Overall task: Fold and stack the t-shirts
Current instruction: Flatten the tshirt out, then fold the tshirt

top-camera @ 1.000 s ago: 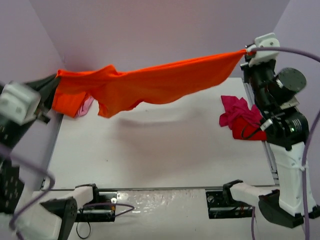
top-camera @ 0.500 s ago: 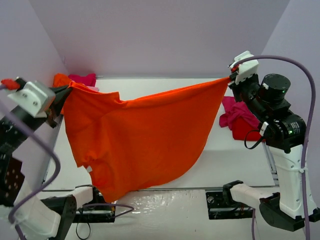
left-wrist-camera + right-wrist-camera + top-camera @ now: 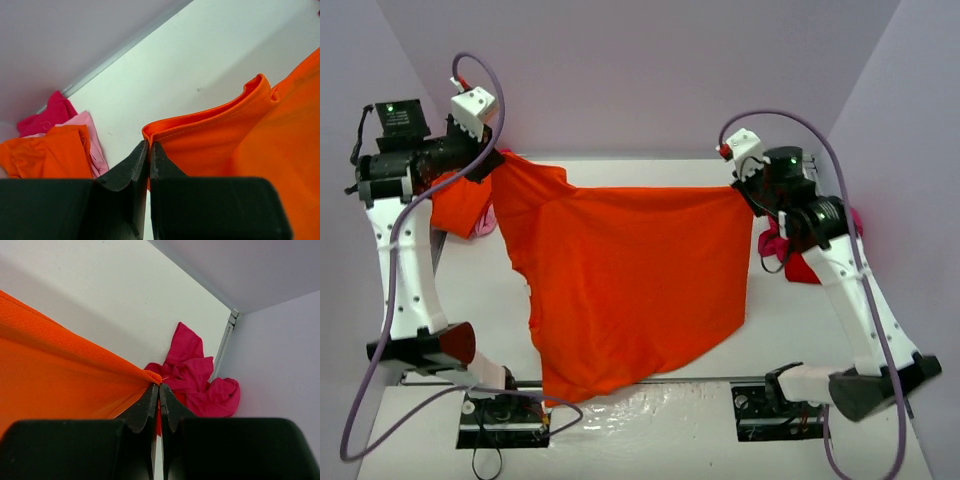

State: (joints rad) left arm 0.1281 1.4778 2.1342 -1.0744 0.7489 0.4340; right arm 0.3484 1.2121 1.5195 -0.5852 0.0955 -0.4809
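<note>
A bright orange t-shirt [image 3: 630,280] is stretched between both grippers and spreads down over the table [image 3: 790,330] as far as its front edge. My left gripper [image 3: 498,160] is shut on the shirt's upper left corner; in the left wrist view its tips [image 3: 149,146] pinch the hemmed orange edge [image 3: 210,130]. My right gripper [image 3: 740,192] is shut on the upper right corner; in the right wrist view its tips [image 3: 160,388] clamp the orange cloth [image 3: 60,375]. More t-shirts lie at both sides of the table.
At the far left lie an orange shirt [image 3: 45,152], a pale pink one [image 3: 94,142] and a magenta one [image 3: 47,117]. A crumpled magenta shirt [image 3: 200,380] with red cloth [image 3: 805,268] beside it sits at the right wall. Purple walls enclose the table.
The shirt has come from being pulled taut across the back to hanging spread toward the front. Both grippers have moved inward, the left one up and right, the right one left.
</note>
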